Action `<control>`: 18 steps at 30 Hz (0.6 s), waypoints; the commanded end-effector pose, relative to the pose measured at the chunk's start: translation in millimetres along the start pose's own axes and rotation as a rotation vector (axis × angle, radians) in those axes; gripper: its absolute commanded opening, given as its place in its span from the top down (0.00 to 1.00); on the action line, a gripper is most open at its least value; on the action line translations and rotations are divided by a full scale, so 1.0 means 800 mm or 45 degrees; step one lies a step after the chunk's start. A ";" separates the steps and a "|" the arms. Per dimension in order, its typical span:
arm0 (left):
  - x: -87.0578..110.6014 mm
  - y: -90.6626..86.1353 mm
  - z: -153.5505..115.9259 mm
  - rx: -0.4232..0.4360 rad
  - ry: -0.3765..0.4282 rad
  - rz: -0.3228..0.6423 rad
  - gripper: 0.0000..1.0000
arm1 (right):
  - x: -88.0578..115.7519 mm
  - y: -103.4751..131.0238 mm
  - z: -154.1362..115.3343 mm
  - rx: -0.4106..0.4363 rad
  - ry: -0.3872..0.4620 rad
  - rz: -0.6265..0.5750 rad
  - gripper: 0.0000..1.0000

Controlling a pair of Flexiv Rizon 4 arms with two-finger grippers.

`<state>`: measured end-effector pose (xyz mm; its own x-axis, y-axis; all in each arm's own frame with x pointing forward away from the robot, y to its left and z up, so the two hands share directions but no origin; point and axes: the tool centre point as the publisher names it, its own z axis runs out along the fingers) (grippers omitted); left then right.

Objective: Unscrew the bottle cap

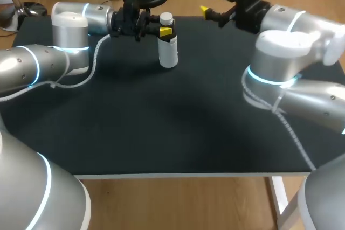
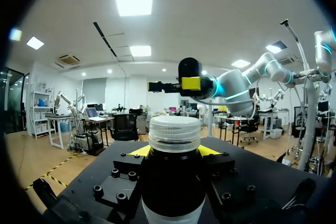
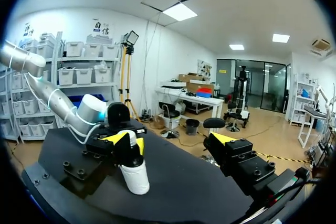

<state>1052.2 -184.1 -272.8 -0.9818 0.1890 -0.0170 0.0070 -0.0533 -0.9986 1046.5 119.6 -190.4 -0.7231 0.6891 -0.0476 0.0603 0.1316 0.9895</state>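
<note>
- Head view: bottle (image 1: 168,52) stands upright at the tabletop's (image 1: 161,133) 12 o'clock, with the left end effector (image 1: 164,32) clamped on its shoulder.
- Right end effector (image 1: 215,2) is spread and empty; the cap (image 1: 166,19) is on the bottle at its 9 o'clock.

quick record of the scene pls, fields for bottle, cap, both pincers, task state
bottle: bottle with a white lower body, upright on the black table, toward its far edge
cap: pale cap on the bottle's top, not yet off
left pincer: left pincer shut on the bottle just below the cap, a yellow tip on either side
right pincer: right pincer open, empty, held above the table's far right part, apart from the bottle
task state: bottle held, unscrewing not yet done
</note>
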 end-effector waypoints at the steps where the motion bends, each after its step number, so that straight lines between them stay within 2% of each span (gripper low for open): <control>1: 0.002 -0.001 0.001 -0.001 -0.007 0.003 1.00 | 0.026 -0.008 0.029 -0.134 -0.094 -0.001 0.00; 7: 0.002 -0.001 0.001 -0.001 -0.007 0.003 1.00 | 0.051 -0.015 0.046 -0.152 -0.053 0.011 0.00; 18: 0.002 -0.001 0.001 -0.001 -0.007 0.003 1.00 | 0.081 -0.021 0.060 -0.166 0.029 0.021 0.00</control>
<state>1052.1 -184.2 -272.8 -0.9818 0.1890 -0.0170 0.0070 -0.0534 -0.9985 1031.3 189.6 -212.1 -0.7572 0.6527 -0.0263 0.0161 0.0589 0.9981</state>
